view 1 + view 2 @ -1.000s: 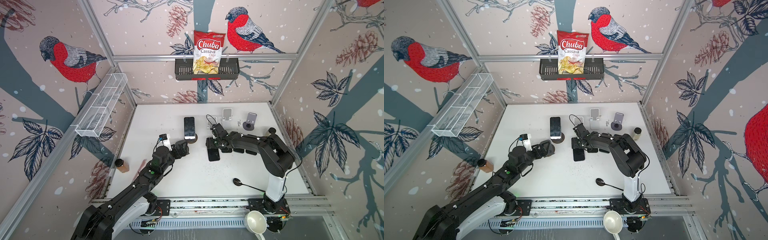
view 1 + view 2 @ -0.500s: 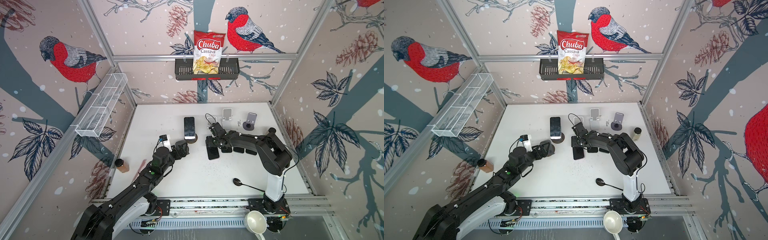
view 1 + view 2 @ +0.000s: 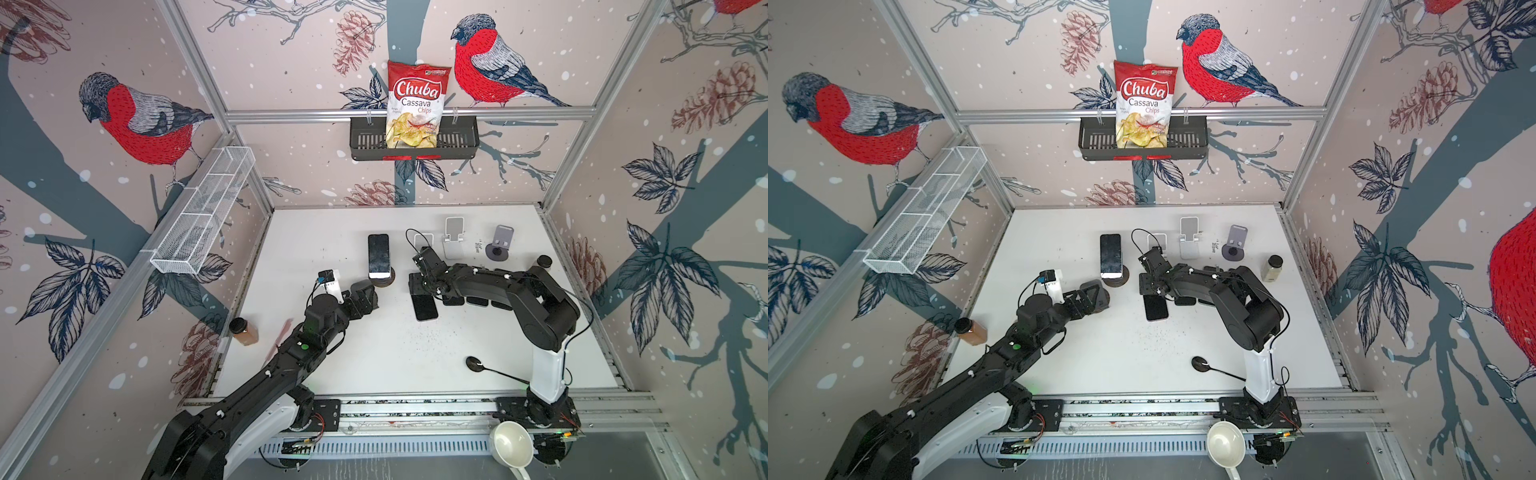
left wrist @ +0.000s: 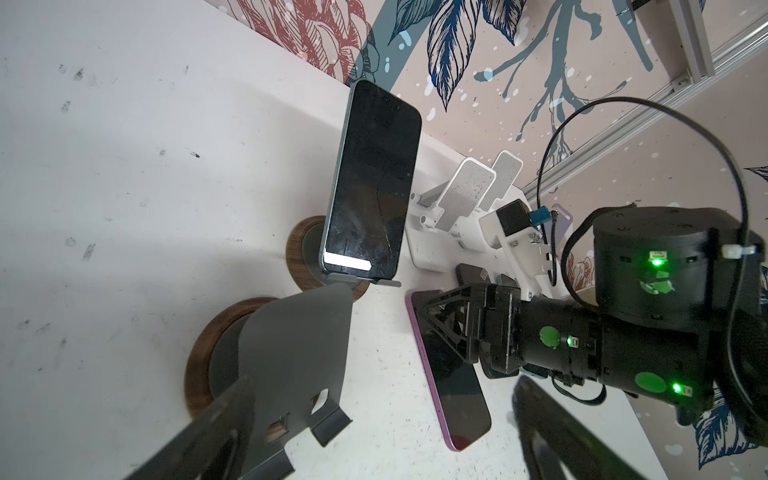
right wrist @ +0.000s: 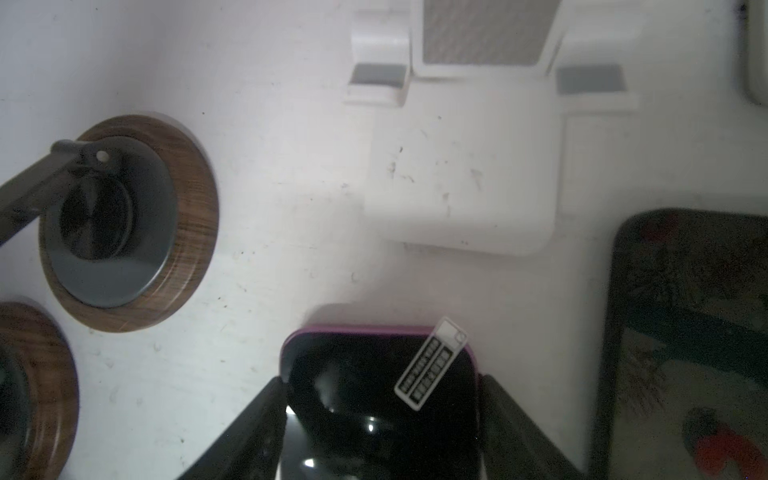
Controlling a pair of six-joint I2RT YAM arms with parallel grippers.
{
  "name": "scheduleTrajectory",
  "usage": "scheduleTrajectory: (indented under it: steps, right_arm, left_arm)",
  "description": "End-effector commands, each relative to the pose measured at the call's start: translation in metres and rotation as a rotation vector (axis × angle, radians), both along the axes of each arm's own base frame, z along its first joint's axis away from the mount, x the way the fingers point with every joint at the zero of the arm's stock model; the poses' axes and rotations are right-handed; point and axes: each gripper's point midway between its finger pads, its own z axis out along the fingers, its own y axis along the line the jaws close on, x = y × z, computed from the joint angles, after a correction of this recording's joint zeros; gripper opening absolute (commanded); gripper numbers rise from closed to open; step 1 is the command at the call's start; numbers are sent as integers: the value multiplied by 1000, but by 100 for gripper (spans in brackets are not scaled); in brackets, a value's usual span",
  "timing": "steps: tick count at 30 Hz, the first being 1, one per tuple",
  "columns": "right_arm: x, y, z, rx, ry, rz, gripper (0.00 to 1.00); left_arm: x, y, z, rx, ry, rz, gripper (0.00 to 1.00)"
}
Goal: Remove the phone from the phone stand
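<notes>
Two dangers I see. My left tool (image 4: pixel 382 386), spread wide, may push the empty stand (image 4: pixel 291 345) into the loaded stand (image 3: pixel 385 283), where the phone (image 3: pixel 379 254) leans, far and near the middle. My right tool (image 5: pixel 381 382) straddles the purple phone (image 3: pixel 424 306), which lies flat on the surface (image 3: pixel 374 357). Pinching or not, I cannot tell, and rising may drag it. I count five stands: two wood-based, two white stands (image 3: pixel 453 237), one grey-purple stand (image 3: pixel 500 243). Phones: these two, and at least two more under my right arm (image 3: pixel 498 286).
</notes>
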Motion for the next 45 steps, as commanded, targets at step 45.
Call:
scheduleTrajectory:
  steps: [45]
  right_arm:
    - [-25,53,98,157,-198,265,93]
  left_arm:
    - [9,20,-33,167,184,131,92]
